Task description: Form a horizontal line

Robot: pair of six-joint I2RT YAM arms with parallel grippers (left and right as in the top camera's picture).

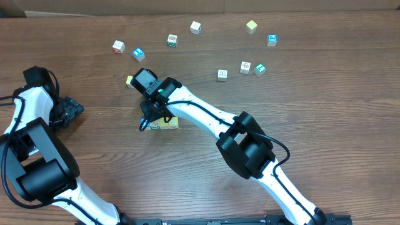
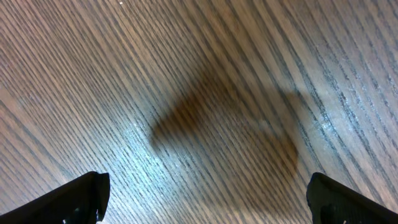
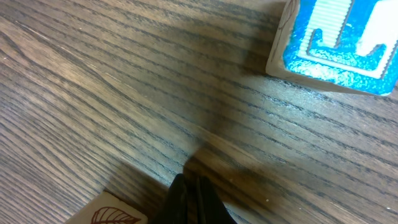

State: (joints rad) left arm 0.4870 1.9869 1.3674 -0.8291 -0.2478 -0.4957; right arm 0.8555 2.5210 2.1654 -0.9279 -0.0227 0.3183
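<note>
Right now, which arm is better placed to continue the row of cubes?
Right: the right gripper, shut, is down at the row beside the blue cube; the left gripper hangs open over bare wood.

Left gripper (image 2: 205, 194) spread wide, facing down, right gripper (image 3: 191, 199) pinched together, seemingly hovering low.

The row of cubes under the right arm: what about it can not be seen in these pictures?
- Overhead: the right gripper covers most of the row; pale yellow and a bit of blue show, so its count is unclear.
- Right wrist: the blue-faced cube is cut by the top and right edges, the leaf-printed cube by the bottom edge.
- Left wrist: bare table only; no cube shows.
</note>
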